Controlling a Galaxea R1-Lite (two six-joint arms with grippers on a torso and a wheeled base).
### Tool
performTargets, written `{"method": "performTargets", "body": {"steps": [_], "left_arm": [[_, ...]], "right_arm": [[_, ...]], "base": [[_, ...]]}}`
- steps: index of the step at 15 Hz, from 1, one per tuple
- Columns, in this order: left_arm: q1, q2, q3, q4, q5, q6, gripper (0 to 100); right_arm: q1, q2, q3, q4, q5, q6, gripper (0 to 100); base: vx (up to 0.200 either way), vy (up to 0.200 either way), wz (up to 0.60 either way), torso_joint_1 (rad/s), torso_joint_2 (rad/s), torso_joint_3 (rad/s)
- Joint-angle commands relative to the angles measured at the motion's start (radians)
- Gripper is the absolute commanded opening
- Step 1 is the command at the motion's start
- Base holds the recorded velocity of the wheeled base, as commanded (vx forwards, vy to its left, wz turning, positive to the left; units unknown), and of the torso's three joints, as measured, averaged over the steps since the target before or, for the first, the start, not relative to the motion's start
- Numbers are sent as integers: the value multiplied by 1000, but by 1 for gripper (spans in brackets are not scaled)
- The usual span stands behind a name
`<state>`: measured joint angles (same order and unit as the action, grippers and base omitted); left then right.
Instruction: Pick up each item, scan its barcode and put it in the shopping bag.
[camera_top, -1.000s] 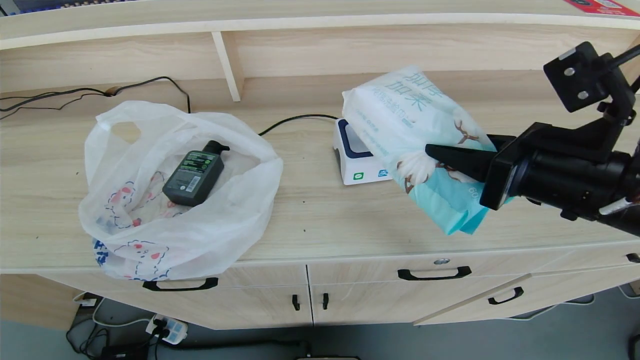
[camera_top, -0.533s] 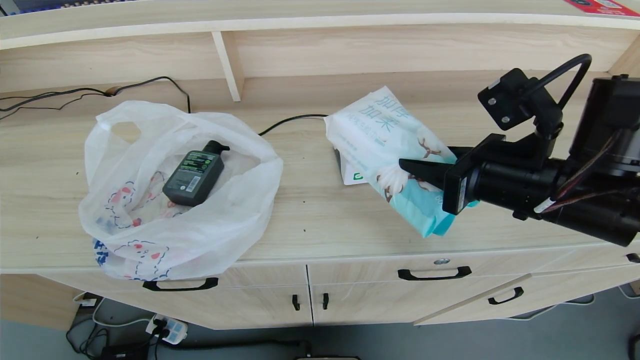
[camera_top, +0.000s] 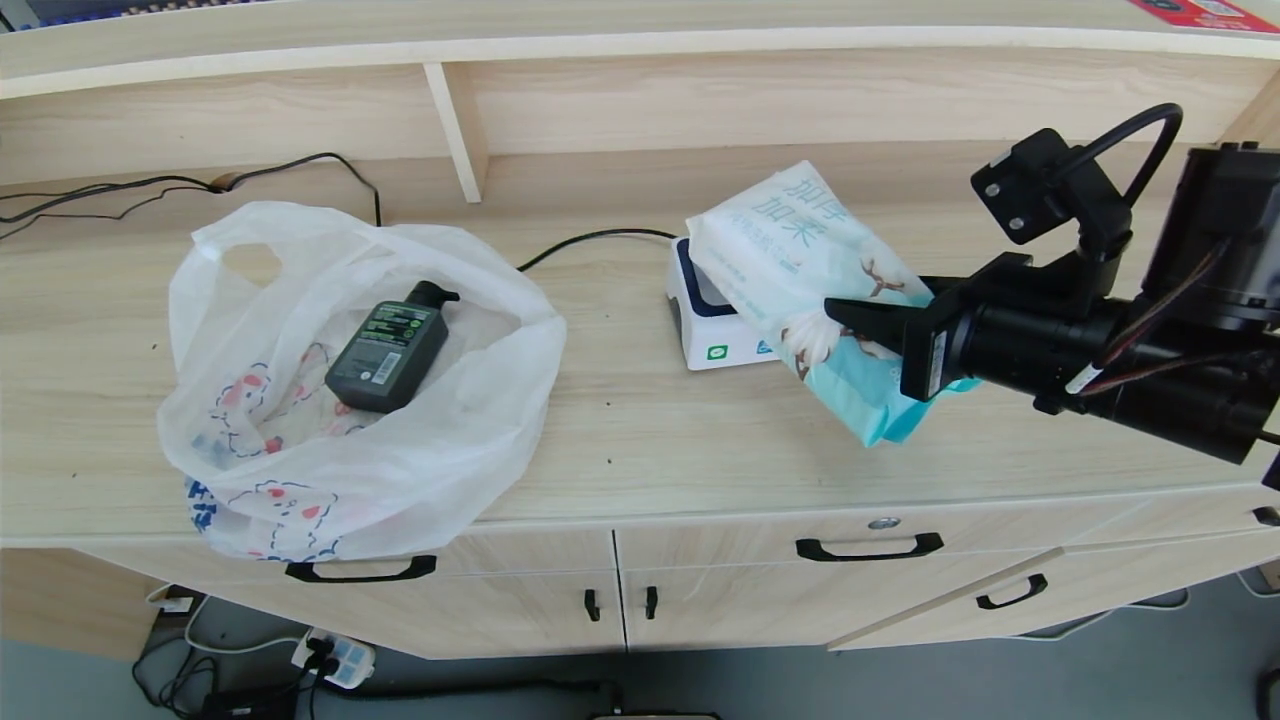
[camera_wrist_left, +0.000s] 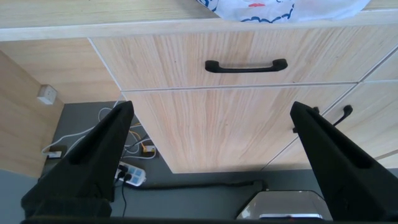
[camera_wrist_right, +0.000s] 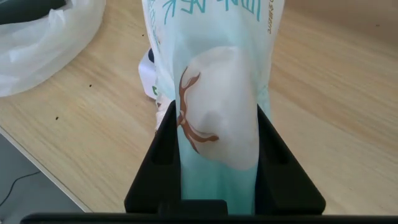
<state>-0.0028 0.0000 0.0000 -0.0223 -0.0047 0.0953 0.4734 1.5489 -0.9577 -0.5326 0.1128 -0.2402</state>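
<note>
My right gripper (camera_top: 860, 318) is shut on a white and teal tissue pack (camera_top: 815, 270), holding it tilted above the counter. The pack's upper end hangs over the white barcode scanner (camera_top: 715, 320) and covers part of it. In the right wrist view the tissue pack (camera_wrist_right: 214, 93) is squeezed between the two black fingers (camera_wrist_right: 163, 146), with the scanner (camera_wrist_right: 147, 74) just behind it. The white shopping bag (camera_top: 300, 400) lies open on the counter's left, with a dark bottle (camera_top: 390, 345) inside. My left gripper (camera_wrist_left: 208, 162) is open, hanging low in front of the cabinet door (camera_wrist_left: 236, 118).
A black cable (camera_top: 590, 240) runs from the scanner leftward behind the bag on the wooden counter (camera_top: 650, 430). A shelf divider (camera_top: 455, 130) stands behind. Drawers with black handles (camera_top: 868, 547) sit below the counter edge. Bare counter lies between bag and scanner.
The right gripper carried the tissue pack down and left over the scanner, then shifted it back right a little, uncovering the scanner's face. The bag and bottle stayed still.
</note>
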Motion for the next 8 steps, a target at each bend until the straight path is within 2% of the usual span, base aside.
{"method": "performTargets", "body": {"steps": [1,8], "left_arm": [[0,2,0,-1,0,0,100],[1,2,0,-1,0,0,100]], "right_arm": [[-2,3,-4,0,2,-1,0],[8,-23,4,-46,7,1,0]], "base": [[0,0,0,0,0,0],[0,0,0,0,0,0]]}}
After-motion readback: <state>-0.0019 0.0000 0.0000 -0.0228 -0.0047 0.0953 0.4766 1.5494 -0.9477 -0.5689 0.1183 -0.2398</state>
